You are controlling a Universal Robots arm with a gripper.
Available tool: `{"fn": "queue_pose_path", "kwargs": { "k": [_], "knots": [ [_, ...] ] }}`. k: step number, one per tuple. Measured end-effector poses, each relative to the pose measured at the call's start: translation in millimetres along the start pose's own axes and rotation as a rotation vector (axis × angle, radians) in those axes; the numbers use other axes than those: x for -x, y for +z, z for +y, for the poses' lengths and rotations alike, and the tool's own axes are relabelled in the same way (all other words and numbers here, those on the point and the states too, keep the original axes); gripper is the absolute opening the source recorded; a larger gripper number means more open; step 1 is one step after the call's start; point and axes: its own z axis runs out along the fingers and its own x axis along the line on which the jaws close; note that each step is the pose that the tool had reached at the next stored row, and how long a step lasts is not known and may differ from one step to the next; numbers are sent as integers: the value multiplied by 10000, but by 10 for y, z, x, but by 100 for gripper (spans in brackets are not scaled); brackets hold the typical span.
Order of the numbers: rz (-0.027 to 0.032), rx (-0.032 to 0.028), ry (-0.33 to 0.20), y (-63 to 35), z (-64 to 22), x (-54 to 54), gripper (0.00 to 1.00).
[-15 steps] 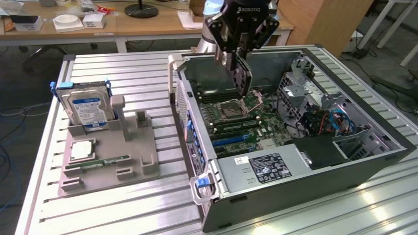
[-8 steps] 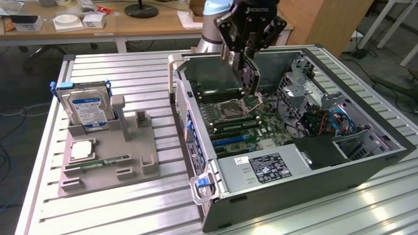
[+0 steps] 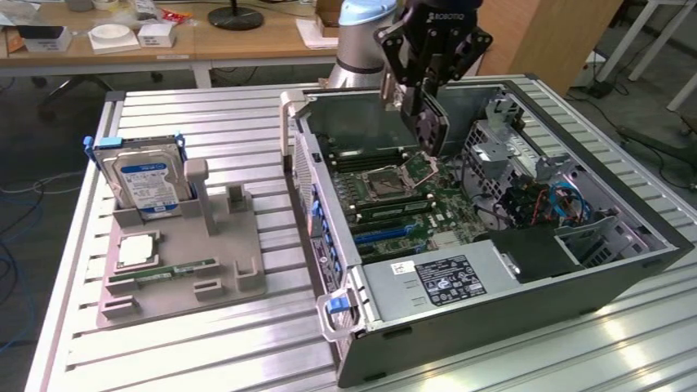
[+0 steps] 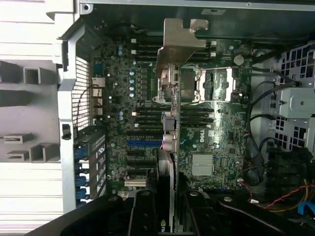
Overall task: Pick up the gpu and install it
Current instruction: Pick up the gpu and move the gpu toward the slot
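Note:
My gripper [image 3: 423,91] hangs over the open computer case [image 3: 654,237], shut on the gpu [image 3: 430,122]. The gpu is a thin black card held on edge above the motherboard [image 3: 403,204], near the CPU socket [image 3: 394,178]. In the wrist view the gpu [image 4: 171,132] appears edge-on, its silver bracket [image 4: 179,39] pointing away from the gripper [image 4: 170,214]. The black fingers [image 4: 142,216] clamp the card from both sides. Below it lie the motherboard's expansion slots [image 4: 145,144] and the memory slots [image 4: 147,115].
To the exterior view's left of the case stands a grey fixture tray [image 3: 234,269] holding a hard drive with a blue label [image 3: 147,175], a CPU chip [image 3: 139,249] and a green memory stick [image 3: 179,268]. A power supply [image 3: 446,282] and cables [image 3: 544,204] fill the case's near end.

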Motion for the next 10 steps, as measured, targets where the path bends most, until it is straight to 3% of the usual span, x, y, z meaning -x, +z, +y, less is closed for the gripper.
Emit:
{"fn": "queue_pose_path", "kwargs": {
  "k": [10],
  "knots": [
    [0, 0, 0, 4, 0, 262, 26]
  ]
}}
